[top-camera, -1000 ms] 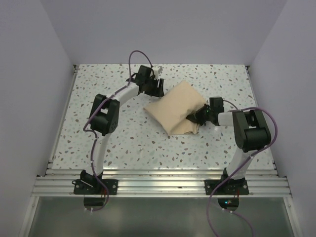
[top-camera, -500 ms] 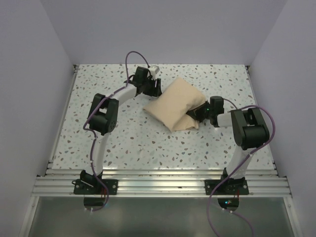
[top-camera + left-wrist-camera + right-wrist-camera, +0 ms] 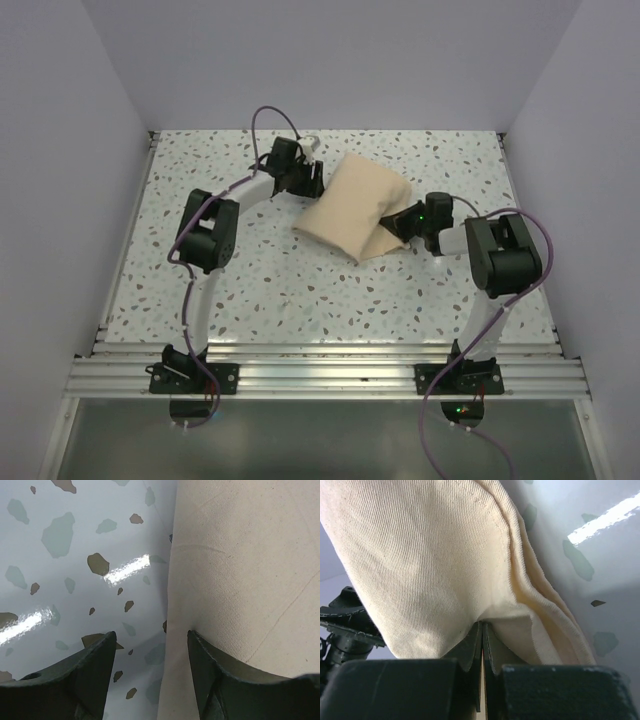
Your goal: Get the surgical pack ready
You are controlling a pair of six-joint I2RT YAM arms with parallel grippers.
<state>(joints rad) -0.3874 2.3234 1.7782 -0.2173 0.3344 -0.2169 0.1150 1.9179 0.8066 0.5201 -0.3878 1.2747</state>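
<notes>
**First inspector:** Which step do we record as in hand?

**Second inspector:** We judge it to be the folding of the broad tan-beige matte wrap sheet [image 3: 352,205] into a closed pack. It lies bundled on the speckled white table [image 3: 250,285], just off centre toward one o'clock. Whatever it encloses is hidden from us.

**First inspector:** And the arms?

**Second inspector:** The right gripper [image 3: 400,222] sits at the bundle's four o'clock. It reaches low toward nine o'clock and is clenched on a fold at the sheet's edge. The left gripper [image 3: 306,180] sits at the bundle's ten o'clock with its wrist pitched down. Its jaws are released, and its fingers [image 3: 95,675] stand astride the sheet's border, grasping nothing.

**First inspector:** What does the next move call for?

**Second inspector:** In our judgement, the right arm must carry its flap across toward ten o'clock and lay it flat. The left arm should steady that side without dragging the bundle.
</notes>
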